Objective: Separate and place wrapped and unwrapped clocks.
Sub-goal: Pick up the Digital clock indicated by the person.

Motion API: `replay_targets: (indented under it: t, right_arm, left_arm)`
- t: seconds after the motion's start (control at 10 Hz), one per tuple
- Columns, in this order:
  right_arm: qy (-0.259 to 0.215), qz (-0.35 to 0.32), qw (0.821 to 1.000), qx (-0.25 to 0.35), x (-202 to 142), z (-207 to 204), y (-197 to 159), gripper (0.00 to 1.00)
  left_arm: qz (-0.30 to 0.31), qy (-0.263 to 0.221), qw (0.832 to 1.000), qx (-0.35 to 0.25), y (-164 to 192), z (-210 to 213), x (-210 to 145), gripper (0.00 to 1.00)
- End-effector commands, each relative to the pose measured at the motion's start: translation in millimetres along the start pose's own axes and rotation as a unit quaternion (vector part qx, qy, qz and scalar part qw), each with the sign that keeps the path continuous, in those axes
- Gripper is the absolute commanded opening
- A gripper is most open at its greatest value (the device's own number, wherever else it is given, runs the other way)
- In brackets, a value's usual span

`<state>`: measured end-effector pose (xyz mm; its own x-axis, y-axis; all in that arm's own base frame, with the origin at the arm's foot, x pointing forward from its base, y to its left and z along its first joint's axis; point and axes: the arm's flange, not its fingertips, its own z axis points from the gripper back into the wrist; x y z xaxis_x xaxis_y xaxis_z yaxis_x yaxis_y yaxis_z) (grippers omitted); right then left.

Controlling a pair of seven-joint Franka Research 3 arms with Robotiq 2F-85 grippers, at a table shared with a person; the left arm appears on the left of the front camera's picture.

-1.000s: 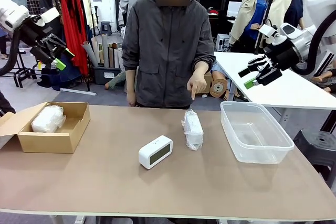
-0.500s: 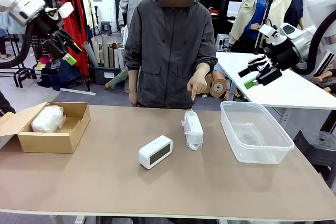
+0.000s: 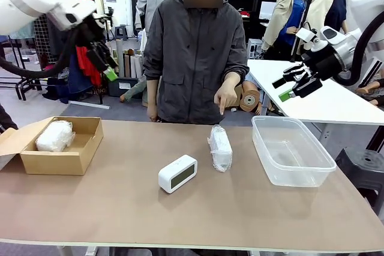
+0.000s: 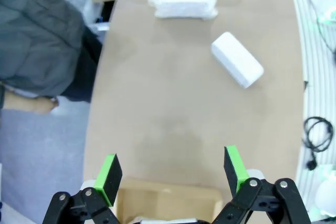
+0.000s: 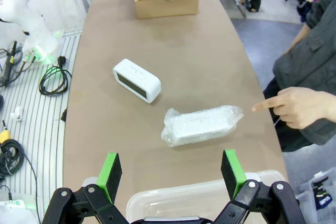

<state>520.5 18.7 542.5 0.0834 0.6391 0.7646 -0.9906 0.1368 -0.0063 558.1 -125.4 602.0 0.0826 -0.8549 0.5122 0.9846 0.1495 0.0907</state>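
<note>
Spotting left gripper (image 3: 107, 67) hanging high above the cardboard box (image 3: 57, 161), jaws wide, gripping nothing. Same deal for right gripper (image 3: 282, 89), way off right of the box. Got one wrapped clock (image 3: 55, 135) lying inside the box, unwrapped clock (image 3: 177, 173) right of it, second wrapped clock (image 3: 220, 147) farther right.

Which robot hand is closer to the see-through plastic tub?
The right. The right gripper hangs open in the air above the clear tub. The left gripper, also open, is high over the table's other side, nearer the cardboard box.
</note>
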Motion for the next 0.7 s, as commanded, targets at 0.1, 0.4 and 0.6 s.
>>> replay_targets:
  t: [0.1, 0.4, 0.6]
  right_arm:
    - [0.0, 0.001, 1.0, -0.002, 0.6, 0.6, 1.0, 1.0]
    - [0.0, 0.001, 1.0, -0.002, 0.6, 0.6, 1.0, 1.0]
    - [0.0, 0.001, 1.0, -0.002, 0.6, 0.6, 1.0, 1.0]
  left_arm:
    - [-0.034, -0.002, 0.999, -0.025, -48.9, -24.9, 32.1, 1.0]
    - [-0.092, -0.031, 0.994, -0.045, -87.3, -54.9, 63.4, 1.0]
    - [-0.099, -0.059, 0.991, -0.066, -90.8, -66.1, 68.2, 1.0]
